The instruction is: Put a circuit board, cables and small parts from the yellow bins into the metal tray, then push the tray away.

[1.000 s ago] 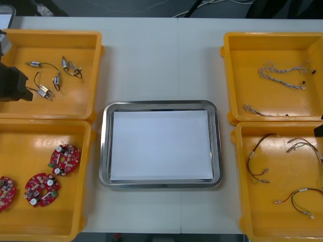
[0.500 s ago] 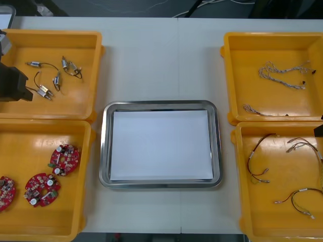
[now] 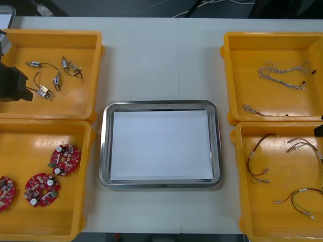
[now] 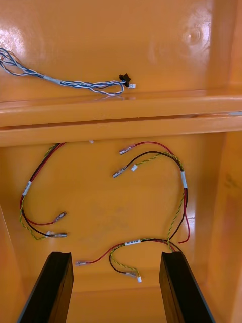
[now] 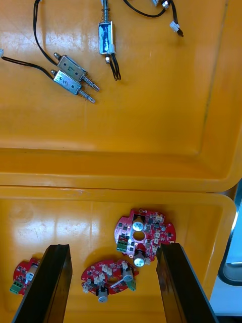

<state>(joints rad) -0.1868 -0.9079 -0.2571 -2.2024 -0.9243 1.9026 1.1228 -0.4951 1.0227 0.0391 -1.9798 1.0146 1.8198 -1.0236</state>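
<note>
I am holding my left jaws spread over the yellow bins (image 3: 30, 151) left of the metal tray (image 3: 104, 151), with three round red circuit boards (image 5: 145, 233) lying beneath them and small metal parts (image 5: 70, 81) in the bin beyond. My right jaws are hanging spread right of the tray, over red and yellow cables (image 4: 151, 151). The tray is sitting on the worktop (image 3: 161, 65), white inside, apparently paper-lined.

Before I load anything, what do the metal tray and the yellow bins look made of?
Metal tray: probably polished steel, its rim mirror-bright and reflective; the inside is flat matte white, perhaps a paper or coated liner. Yellow bins: likely moulded plastic, glossy, with soft light glare and rounded corners.
</note>
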